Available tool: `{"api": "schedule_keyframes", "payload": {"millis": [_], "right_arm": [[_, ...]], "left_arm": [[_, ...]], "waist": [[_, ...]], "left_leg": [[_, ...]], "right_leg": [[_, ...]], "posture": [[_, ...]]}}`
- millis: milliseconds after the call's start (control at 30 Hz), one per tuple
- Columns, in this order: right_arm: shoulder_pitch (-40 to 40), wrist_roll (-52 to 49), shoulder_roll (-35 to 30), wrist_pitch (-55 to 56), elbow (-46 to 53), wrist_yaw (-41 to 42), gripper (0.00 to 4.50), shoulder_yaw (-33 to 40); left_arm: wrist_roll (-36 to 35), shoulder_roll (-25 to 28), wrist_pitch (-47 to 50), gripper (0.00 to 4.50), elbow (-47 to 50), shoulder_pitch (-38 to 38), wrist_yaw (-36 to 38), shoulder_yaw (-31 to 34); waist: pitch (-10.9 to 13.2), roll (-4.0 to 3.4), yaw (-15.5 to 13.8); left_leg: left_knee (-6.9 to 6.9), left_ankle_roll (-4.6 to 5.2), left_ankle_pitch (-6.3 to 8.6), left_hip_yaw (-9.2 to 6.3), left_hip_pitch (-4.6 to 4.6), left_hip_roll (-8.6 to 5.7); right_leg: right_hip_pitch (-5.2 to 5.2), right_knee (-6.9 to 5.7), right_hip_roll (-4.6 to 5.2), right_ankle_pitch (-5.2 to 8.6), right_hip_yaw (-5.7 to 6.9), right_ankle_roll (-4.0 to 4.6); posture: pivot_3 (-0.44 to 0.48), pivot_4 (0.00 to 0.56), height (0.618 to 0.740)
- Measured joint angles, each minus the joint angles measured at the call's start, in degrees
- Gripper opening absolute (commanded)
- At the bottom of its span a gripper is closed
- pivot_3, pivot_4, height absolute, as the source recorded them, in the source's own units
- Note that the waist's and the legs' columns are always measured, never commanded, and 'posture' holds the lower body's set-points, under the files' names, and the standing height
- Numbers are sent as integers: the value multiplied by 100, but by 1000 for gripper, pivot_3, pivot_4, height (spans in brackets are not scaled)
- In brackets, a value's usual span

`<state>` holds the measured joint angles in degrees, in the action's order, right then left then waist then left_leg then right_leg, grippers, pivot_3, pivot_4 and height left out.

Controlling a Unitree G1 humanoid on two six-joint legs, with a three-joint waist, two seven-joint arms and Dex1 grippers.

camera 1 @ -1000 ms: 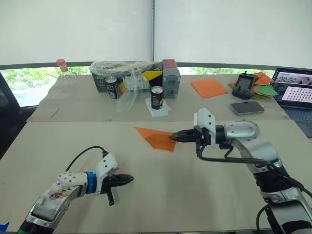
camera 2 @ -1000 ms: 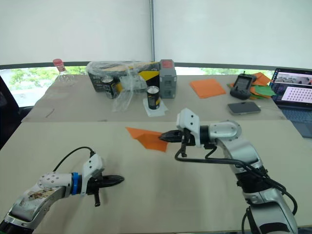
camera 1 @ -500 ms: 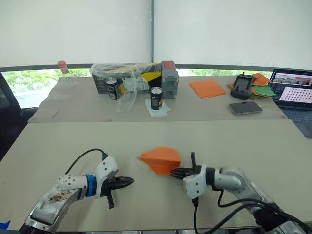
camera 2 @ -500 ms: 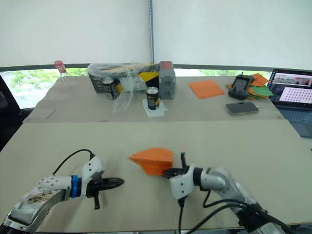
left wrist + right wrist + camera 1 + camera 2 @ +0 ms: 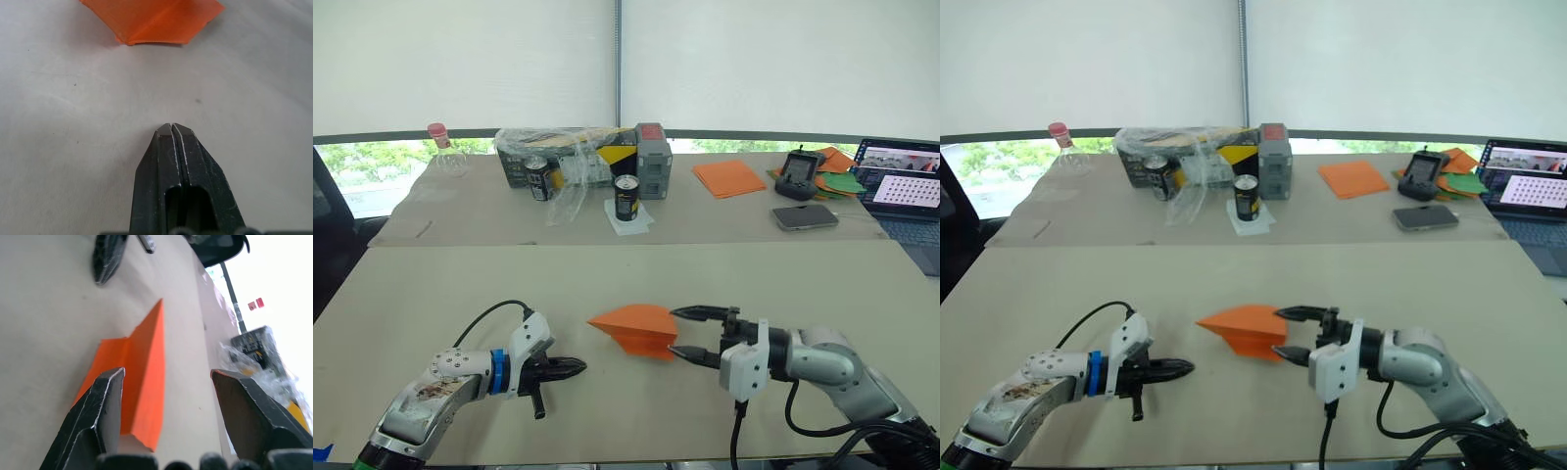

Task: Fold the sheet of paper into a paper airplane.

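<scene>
The paper airplane [image 5: 634, 328] is seen lying on the near table [image 5: 822, 284], roughly midway between the two grippers, its pointed nose turned to the left. The right gripper [image 5: 693, 333] is held just right of it with its two black fingers spread wide apart, the tips flanking the airplane's right end; whether either tip touches the paper cannot be told. The left gripper [image 5: 570, 368] is kept low over the table, near and left of the airplane and apart from it, its fingers pressed together on nothing. On the far table, a stack of orange sheets [image 5: 731, 176] and a can [image 5: 627, 196] are seen.
</scene>
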<state>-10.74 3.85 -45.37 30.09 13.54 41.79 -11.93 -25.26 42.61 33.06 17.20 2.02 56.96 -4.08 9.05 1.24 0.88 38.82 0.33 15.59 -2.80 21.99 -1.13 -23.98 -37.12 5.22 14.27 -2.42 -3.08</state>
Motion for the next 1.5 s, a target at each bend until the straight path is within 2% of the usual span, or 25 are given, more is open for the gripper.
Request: {"api": "schedule_keyframes", "payload": {"millis": [133, 267, 333, 433, 667, 1100, 1267, 1500], "right_arm": [[-355, -437, 412, -1175, 126, 94, 1372, -10], [-551, -1114, 868, -3807, 220, 80, 9, -28], [-499, -1350, 1004, -4576, 231, 93, 9, -64], [-470, -1404, 1238, -4932, 286, 74, 9, -159], [-386, -981, 1339, -4518, 279, 216, 9, -570], [-95, -633, 1356, -4389, 77, 454, 9, -881], [-98, -536, 1355, -4294, 38, 514, 9, -886], [-29, -479, 1365, -4266, 66, 529, 9, -876]], "left_arm": [[-118, -44, 14, 0, -12, 42, -32, 123], [-140, -57, 8, 0, -11, 40, -103, 142], [-136, -57, -18, 0, -12, 39, -163, 179], [-81, -67, -122, 0, -27, 45, -253, 246], [4, -227, -317, 0, -270, 310, -390, 336], [-164, 24, -112, 0, -270, 396, 10, 308], [-179, -117, -34, 0, -220, 668, 54, 52], [134, -670, -189, 0, -535, 1361, 11, -585]], "waist": [[0, 0, 11], [0, 0, -30], [0, 0, -52], [0, 0, -24], [0, 0, -11], [0, 0, -10], [-1, 1, -16], [-3, 3, -14]], "left_leg": [[0, 0, 0, -1, -2, 3], [2, 0, 0, -9, 10, 2], [3, 0, 0, -9, 22, -2], [4, 0, 0, -6, 20, -2], [4, 0, 0, -6, 18, -6], [6, 0, 0, -5, 15, -6], [6, 0, 0, -6, 9, -6], [8, 0, 0, -5, 5, -8]], "right_leg": [[-2, -3, -6, -2, 1, 3], [-4, -1, 2, -2, 6, 3], [-15, 1, 8, -2, 6, 3], [-16, 2, 6, -2, 4, 2], [-16, -1, 1, -2, 8, 3], [-14, -3, 1, -2, 7, 3], [-6, -3, 0, -2, 8, 2], [-3, -4, -2, -2, 6, 2]], "posture": [[0, 150, 740], [0, 150, 740], [0, 150, 740], [0, 150, 740], [0, 150, 740], [0, 150, 740], [0, 150, 740], [0, 150, 740]]}}
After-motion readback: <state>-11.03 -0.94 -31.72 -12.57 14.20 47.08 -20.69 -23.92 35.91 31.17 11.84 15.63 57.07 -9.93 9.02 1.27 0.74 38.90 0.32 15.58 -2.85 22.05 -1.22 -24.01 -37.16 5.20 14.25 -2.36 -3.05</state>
